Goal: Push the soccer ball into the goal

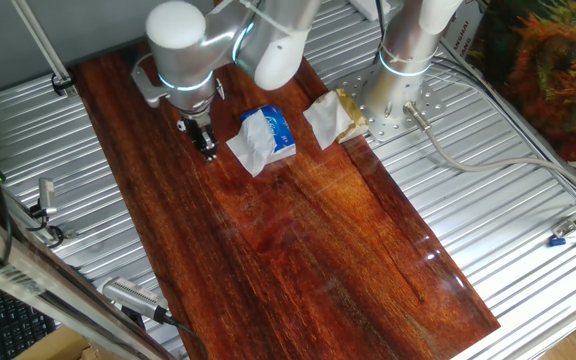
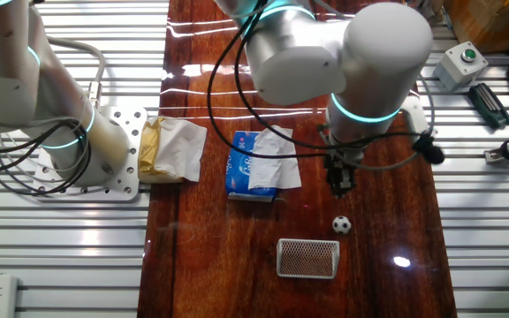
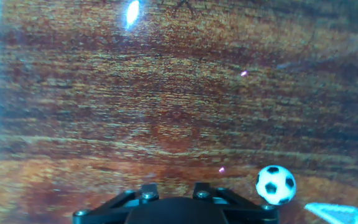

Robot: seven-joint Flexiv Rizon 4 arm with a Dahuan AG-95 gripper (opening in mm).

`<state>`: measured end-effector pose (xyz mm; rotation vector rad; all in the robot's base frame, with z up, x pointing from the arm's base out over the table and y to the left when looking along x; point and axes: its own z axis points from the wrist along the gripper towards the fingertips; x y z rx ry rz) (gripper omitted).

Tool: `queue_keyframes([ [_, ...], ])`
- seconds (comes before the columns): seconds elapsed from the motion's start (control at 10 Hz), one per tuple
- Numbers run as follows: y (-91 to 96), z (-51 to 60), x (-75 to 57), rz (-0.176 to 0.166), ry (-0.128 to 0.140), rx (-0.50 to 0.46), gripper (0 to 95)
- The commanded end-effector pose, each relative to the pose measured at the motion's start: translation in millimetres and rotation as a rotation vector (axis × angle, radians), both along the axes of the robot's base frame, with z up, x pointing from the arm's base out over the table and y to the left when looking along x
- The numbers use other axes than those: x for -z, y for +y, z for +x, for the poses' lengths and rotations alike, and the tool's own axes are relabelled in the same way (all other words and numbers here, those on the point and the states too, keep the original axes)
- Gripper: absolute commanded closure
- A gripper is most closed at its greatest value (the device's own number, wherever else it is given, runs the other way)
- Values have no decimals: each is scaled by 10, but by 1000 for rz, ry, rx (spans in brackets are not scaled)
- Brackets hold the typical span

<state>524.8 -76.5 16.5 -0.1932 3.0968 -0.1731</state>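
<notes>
Glossy wood tabletop (image 1: 318,240), ribbed metal surround (image 1: 528,230)

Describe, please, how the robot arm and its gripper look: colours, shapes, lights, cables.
The arm is made of thick, rounded silver-white segments, with glowing cyan rings at the joints. Black cables loop along it down to the wrist. The gripper is small, black and narrow, much thinner than the arm. In the hand view its two black fingers show, apart, at the bottom edge.

Gripper (image 2: 340,182) downward, low, fingers together
</notes>
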Motion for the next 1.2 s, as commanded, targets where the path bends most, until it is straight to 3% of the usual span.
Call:
queue_keyframes([
  [0.1, -126, 71, -56, -43, 4, -106, 950],
  [0.7, -434, 168, -36, -68, -10, -213, 950],
  [1.2, -523, 368, -227, -103, 15, -285, 950],
])
